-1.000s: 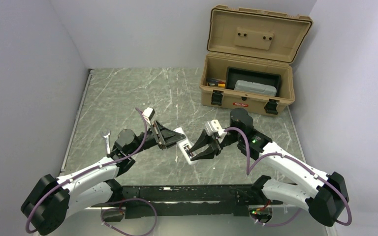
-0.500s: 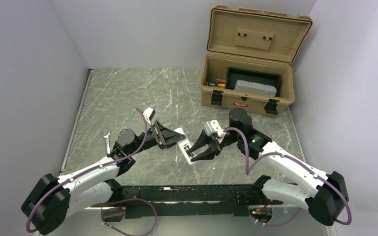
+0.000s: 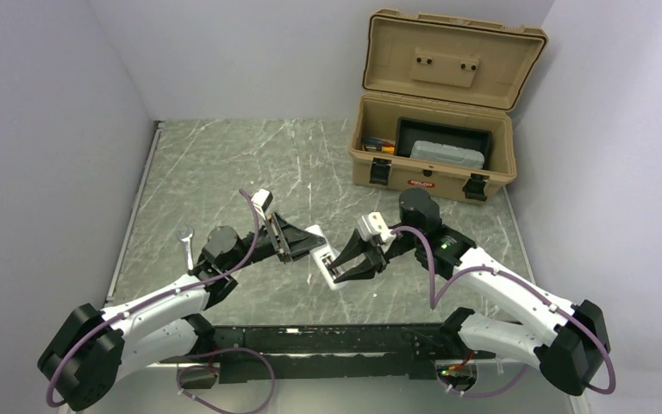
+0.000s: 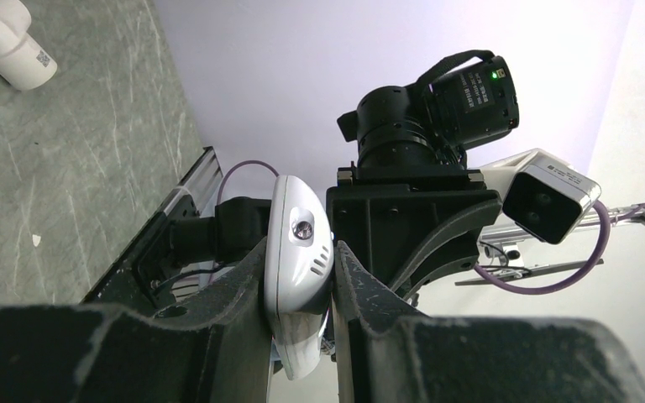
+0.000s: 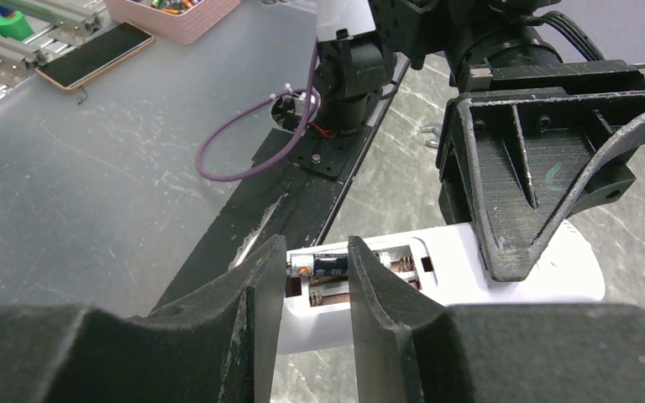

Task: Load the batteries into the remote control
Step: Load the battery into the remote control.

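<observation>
The slim white rectangular remote control (image 3: 322, 255) is held off the table, back side up, between the two grippers, with its open battery compartment (image 5: 396, 265) turned towards the right wrist camera. A small dark cylindrical battery with a silver end cap (image 5: 329, 265) lies lengthwise in that compartment, right between the right gripper's fingers. The right gripper (image 5: 317, 253) is part open at the battery: one black finger shows by its capped end, and the other towards its far end. Coil springs show in the slot just past that finger. The left gripper (image 3: 296, 241) comes in from the opposite side and is clamped tight on the remote's rounded end. From the left wrist camera its two dark fingers (image 4: 250, 277) squeeze the white shell from both sides, and the right arm's black wrist sits close behind it. The two grippers face each other nearly tip to tip over the grey marbled table (image 3: 224, 164). A silver metal wrench lies on the table well behind the left gripper, beside that arm's elbow. Far beyond the right gripper, at the table's back edge, a tan hard plastic case (image 3: 435, 177) stands with its lid open.
</observation>
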Motion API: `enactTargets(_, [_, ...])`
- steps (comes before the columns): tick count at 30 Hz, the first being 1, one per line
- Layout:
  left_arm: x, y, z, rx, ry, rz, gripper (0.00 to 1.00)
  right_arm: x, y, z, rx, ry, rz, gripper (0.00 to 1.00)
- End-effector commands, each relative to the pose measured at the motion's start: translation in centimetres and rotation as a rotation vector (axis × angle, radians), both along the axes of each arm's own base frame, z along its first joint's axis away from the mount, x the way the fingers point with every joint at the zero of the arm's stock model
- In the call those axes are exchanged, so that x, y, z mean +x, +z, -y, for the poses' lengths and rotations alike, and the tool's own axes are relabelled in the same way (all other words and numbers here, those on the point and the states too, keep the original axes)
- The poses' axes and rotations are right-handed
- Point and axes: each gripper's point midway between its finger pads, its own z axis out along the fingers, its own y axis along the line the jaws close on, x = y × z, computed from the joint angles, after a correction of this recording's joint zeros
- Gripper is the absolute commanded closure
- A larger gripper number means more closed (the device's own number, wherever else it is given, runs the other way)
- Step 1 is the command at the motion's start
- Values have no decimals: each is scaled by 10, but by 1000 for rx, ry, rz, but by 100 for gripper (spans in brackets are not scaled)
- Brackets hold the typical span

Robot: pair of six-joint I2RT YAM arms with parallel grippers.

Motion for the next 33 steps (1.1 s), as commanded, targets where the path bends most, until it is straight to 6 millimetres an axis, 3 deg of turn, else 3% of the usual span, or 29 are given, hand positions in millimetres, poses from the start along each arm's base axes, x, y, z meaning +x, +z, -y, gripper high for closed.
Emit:
enactTargets(1, [-7, 40, -4, -107, -20, 77, 100, -1, 5, 0, 2, 19, 26, 66])
enactTargets(33, [-18, 62, -7, -175, -65, 90, 100, 18, -11, -9, -43, -26, 43, 67])
